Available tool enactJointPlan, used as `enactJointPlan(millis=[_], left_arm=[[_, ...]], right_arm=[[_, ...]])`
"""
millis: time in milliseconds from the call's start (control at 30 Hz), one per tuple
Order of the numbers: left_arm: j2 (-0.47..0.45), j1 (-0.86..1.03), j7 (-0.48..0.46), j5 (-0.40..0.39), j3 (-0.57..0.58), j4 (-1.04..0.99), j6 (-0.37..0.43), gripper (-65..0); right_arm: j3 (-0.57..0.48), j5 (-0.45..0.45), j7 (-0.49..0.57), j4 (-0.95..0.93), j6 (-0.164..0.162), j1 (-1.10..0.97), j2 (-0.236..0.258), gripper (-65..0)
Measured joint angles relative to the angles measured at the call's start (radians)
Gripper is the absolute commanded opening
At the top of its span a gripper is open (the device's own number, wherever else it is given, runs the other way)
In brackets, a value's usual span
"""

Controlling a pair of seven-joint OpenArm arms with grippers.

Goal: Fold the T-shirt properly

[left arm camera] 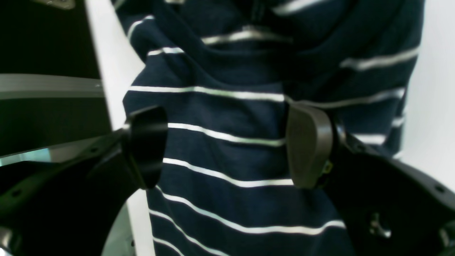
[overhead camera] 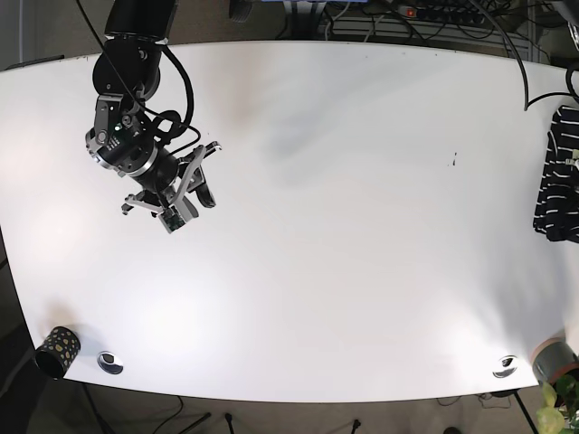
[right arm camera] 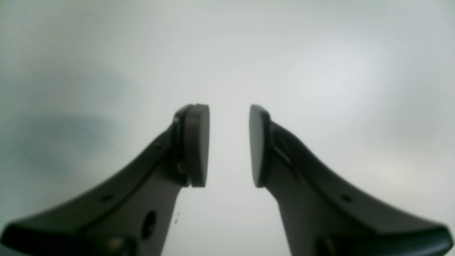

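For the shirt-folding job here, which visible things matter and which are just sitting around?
Part of the job:
- striped T-shirt, bunched at the table's edge
- left tool, open, fingers either side of the shirt
- right tool, part shut, holding nothing
- white table

Just lying about:
- dotted cup at a table corner
- cables behind the table

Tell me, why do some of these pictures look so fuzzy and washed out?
Right wrist view: the gripper is soft-edged, and the table behind is a featureless blur with faint grey shadows. Left wrist view: the shirt is sharper low down, darker and blurrier towards the top. Base view: crisp, with bright glare patches on the table.
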Motion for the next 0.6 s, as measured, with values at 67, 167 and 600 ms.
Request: enactJointPlan(millis=[67, 167, 600], left_arm=[[-0.006, 0.0, -0.012, 0.0, 0.0, -0.003, 0.0, -17.2], [-0.009, 0.0, -0.015, -0.001, 0.0, 0.001, 0.0, -17.2], [0.006, 0.039, -0.018, -0.058, -0.129, 0.185, -0.062, -17.4]], right_arm=[[0.002, 0.0, -0.001, 0.0, -0.002, -0.002, 0.003, -47.6], [0.002, 0.0, -0.002, 0.0, -0.001, -0.002, 0.002, -47.6], [0.0, -0.002, -0.001, -0.002, -0.001, -0.002, 0.003, -47.6]])
